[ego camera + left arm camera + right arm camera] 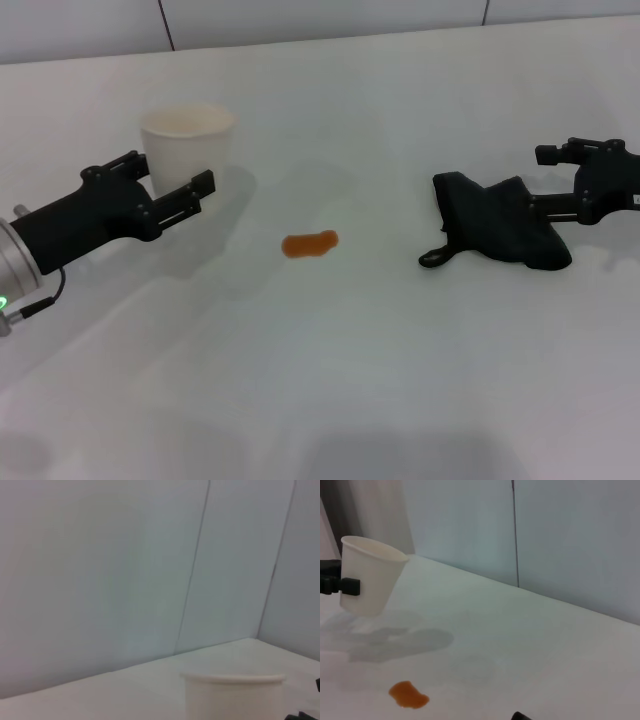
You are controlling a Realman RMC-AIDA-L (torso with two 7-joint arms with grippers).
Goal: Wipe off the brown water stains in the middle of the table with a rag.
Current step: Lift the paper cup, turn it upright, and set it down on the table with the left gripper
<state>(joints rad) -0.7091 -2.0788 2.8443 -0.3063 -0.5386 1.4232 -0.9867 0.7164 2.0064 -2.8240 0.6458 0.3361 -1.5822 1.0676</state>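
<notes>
While your right gripper [556, 181], jaws wide open, is hovering over the edge of the black rag [500, 222] at the frame's right, the brown stain [310, 243] is waiting mid-table [330, 390], and your left gripper [172, 180] is holding the cup [187, 143].

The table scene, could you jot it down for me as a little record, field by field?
table: white
stain: orange-brown blot, mid-table, unwiped
rag: black bunch, to the stain's right
cup: white, to the stain's left
left gripper: fingers closed on the cup
right gripper: fingers open, at the rag's right edge
</notes>
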